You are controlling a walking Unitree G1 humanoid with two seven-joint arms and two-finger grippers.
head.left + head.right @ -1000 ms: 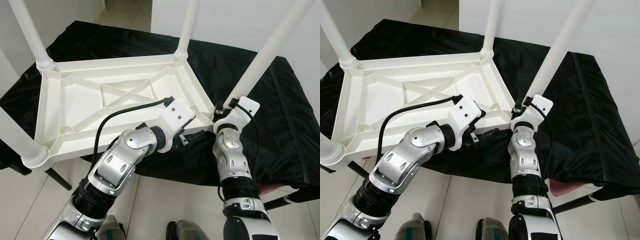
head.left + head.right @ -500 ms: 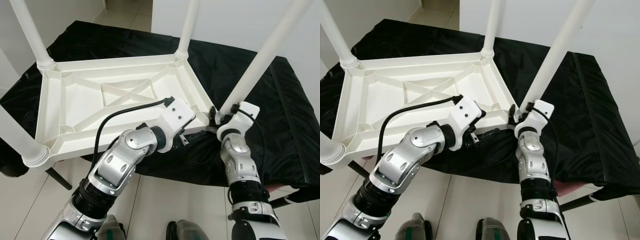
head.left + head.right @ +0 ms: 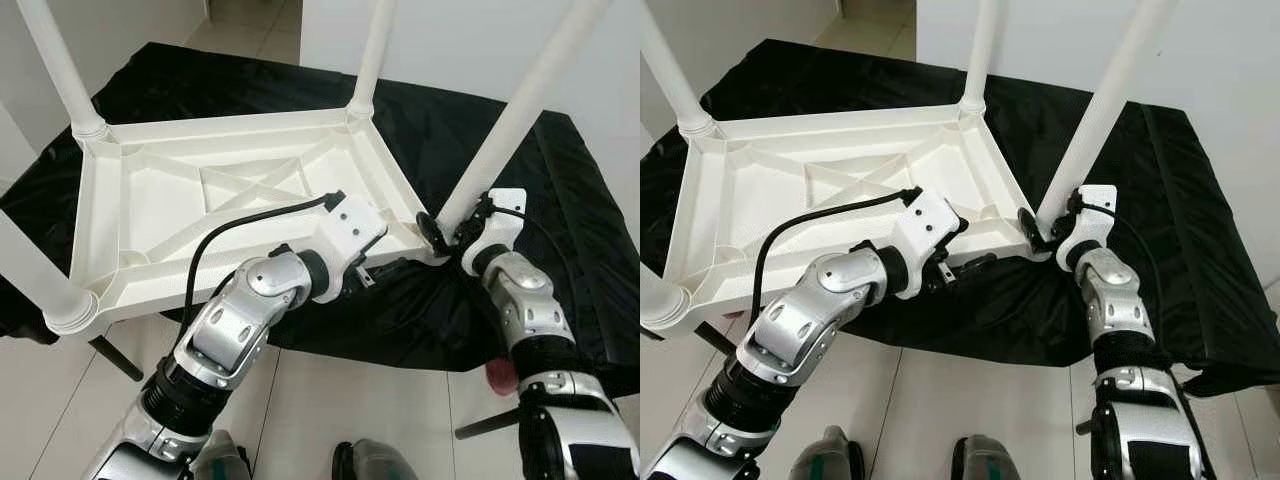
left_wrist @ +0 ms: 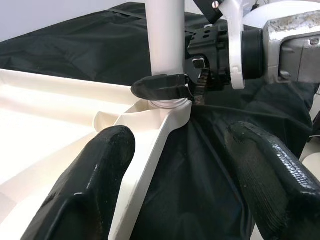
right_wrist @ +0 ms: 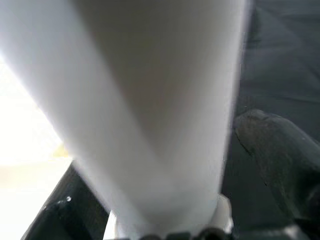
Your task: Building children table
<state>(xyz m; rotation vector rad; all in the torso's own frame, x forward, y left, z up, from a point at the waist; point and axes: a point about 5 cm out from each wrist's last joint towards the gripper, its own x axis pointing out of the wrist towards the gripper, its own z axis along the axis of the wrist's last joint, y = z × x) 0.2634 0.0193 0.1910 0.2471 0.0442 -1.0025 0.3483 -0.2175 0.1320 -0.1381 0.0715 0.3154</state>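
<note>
A white plastic children's table [image 3: 150, 220] lies upside down on a black cloth [image 3: 560, 250], its legs pointing up. At the base of the near-right leg [image 3: 520, 110], where it enters the corner socket, sits my right gripper [image 3: 445, 228]. Its black fingers [image 4: 160, 86] stand open around the leg [image 5: 160, 100]. My left gripper [image 4: 180, 170] is open just before the table's front rim [image 4: 150, 145], left of that corner. The rim runs between its fingers [image 4: 95, 185] without being held.
The black cloth covers a low stand whose dark metal leg [image 3: 115, 357] shows at the front left. White tiled floor [image 3: 330, 410] lies in front, with my feet [image 3: 375, 462] at the bottom edge. Three other table legs [image 3: 60, 70] stand at the remaining corners.
My right forearm has swung out to the right while its gripper stayed at the base of the near-right leg. The left arm and the table have not moved.
</note>
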